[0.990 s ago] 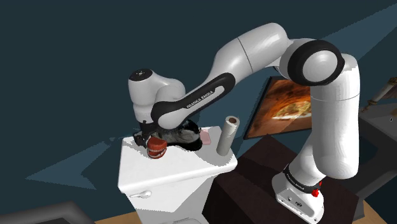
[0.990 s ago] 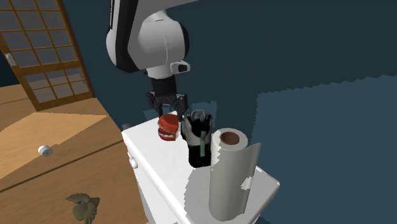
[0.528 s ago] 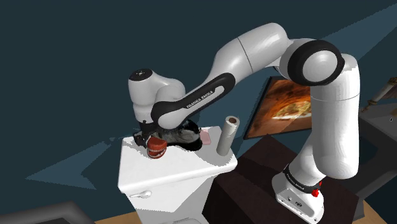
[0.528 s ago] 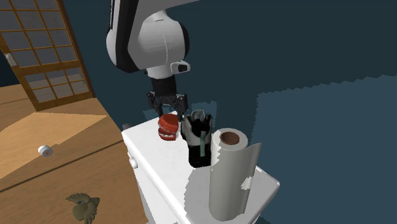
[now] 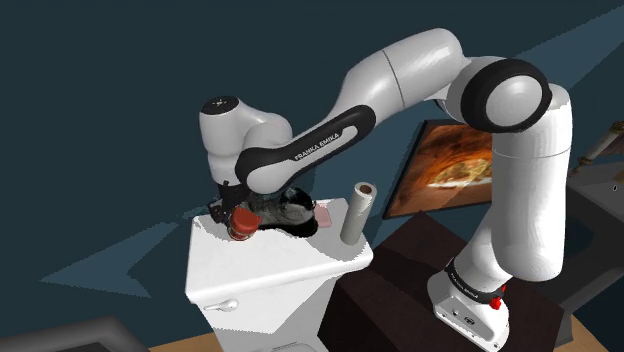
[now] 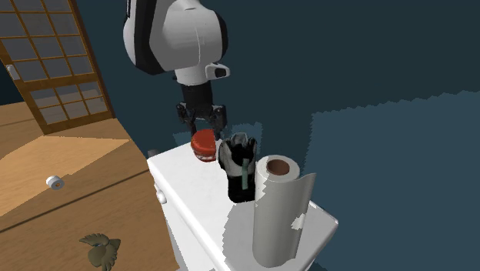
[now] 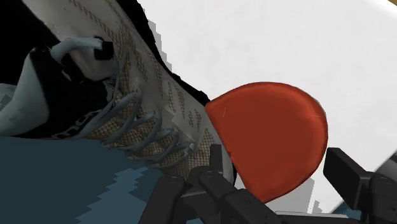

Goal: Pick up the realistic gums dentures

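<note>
Room: we recorded a lattice sliding door at the second exterior view's left, a wooden floor below it and dark blue walls behind.

Surface: a white toilet tank with a plain flat top.

Item one, dentures: smooth red gums, dome-shaped in the wrist view. We found them at the top's far corner, the one nearest the door, just beside the shoe. The gripper stood upright over them, its black fingers pinching the gums from either side. We could not tell whether they touched the top.

Item two, a grey-and-black laced shoe, mid-top.

Item three, an upright paper roll, at the top's near corner.
</note>
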{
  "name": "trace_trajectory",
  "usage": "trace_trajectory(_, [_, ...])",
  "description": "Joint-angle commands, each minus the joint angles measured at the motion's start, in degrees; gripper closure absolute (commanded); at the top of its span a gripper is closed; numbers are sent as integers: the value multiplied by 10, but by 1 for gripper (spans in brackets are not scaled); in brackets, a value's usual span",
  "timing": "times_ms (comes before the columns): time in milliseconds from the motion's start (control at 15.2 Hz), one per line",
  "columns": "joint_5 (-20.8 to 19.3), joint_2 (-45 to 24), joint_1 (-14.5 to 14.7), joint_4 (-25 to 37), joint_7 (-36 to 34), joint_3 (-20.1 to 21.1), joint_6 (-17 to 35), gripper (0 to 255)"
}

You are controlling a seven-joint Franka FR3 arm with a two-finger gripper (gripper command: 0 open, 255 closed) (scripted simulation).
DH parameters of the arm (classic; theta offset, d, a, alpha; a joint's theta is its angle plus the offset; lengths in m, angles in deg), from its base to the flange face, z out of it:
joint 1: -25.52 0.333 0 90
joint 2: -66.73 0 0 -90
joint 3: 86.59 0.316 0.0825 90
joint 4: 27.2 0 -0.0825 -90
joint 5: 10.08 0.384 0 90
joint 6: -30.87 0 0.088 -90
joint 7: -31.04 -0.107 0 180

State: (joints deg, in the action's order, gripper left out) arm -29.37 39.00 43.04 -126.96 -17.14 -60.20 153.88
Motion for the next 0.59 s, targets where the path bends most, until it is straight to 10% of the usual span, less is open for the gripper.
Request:
trace_trajectory(0, [5,7,-1,5,4,3,-12,255])
trace_trajectory(528, [23,35,-6,29,17,12,-60,255])
